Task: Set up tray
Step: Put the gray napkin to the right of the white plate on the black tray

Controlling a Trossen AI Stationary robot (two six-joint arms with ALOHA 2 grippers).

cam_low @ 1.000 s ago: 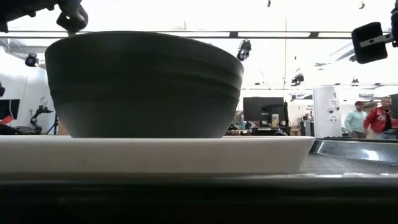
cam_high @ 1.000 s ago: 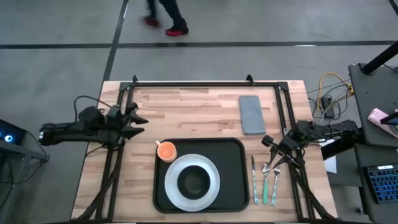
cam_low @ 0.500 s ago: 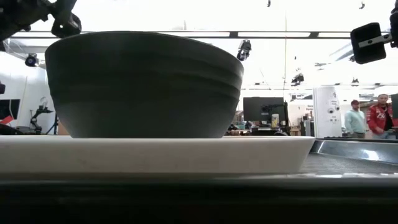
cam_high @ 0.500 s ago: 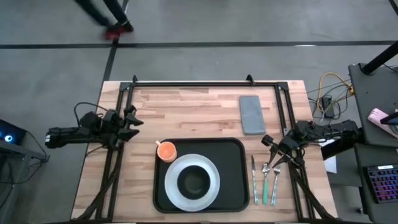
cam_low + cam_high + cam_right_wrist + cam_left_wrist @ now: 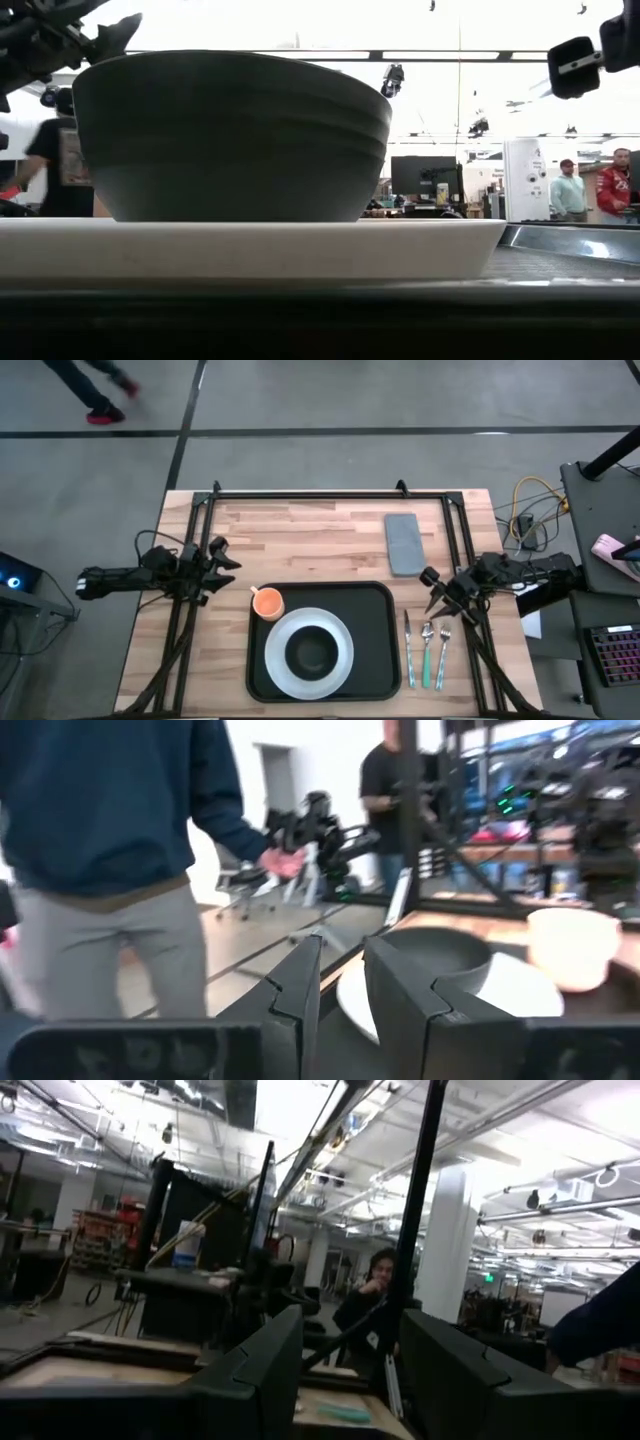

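On the tray (image 5: 375,622) — plate (image 5: 342,658) holding bowl (image 5: 311,651), cup (image 5: 267,601) beside; cutlery (image 5: 425,651) right.

Bright overhead glare in low view; wrist views blurred

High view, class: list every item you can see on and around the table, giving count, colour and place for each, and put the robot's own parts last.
tray: one, black, near middle of the table
plate: one, white, on the tray
bowl: one, dark, on the plate
cup: one, orange, tray's far left corner
napkin: one, grey, far right, off the tray
cutlery: three pieces, right of the tray
left gripper: dark, open, left edge, empty
right gripper: dark, above the cutlery tops
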